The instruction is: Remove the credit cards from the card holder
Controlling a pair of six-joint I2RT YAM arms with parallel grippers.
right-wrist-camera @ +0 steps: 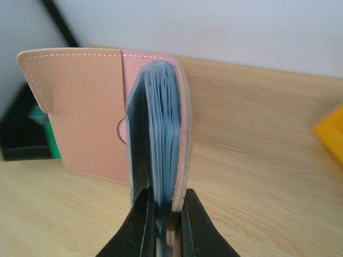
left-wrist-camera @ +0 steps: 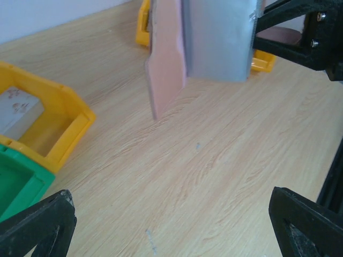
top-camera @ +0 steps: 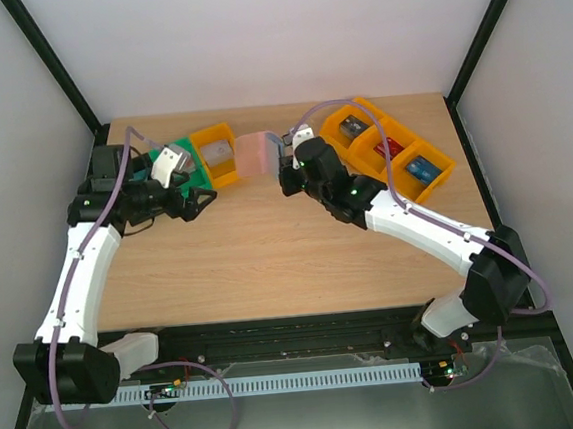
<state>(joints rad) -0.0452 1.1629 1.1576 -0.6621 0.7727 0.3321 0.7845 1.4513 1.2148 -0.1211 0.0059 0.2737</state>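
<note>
Card holder (top-camera: 256, 155), tan outside and light blue inside, hangs upright over the far middle of the table (top-camera: 271, 266); the right gripper (right-wrist-camera: 163, 206) pinches one edge of it, jaws pressed tight on the blue panels; its tan flap stands open to one side; the left gripper (left-wrist-camera: 171, 225) hovers just left of it, fingers spread wide, holding nothing; near it sit a green bin (left-wrist-camera: 13, 182) and an orange bin (left-wrist-camera: 59, 123) with a greyish box (left-wrist-camera: 16, 110) inside.
</note>
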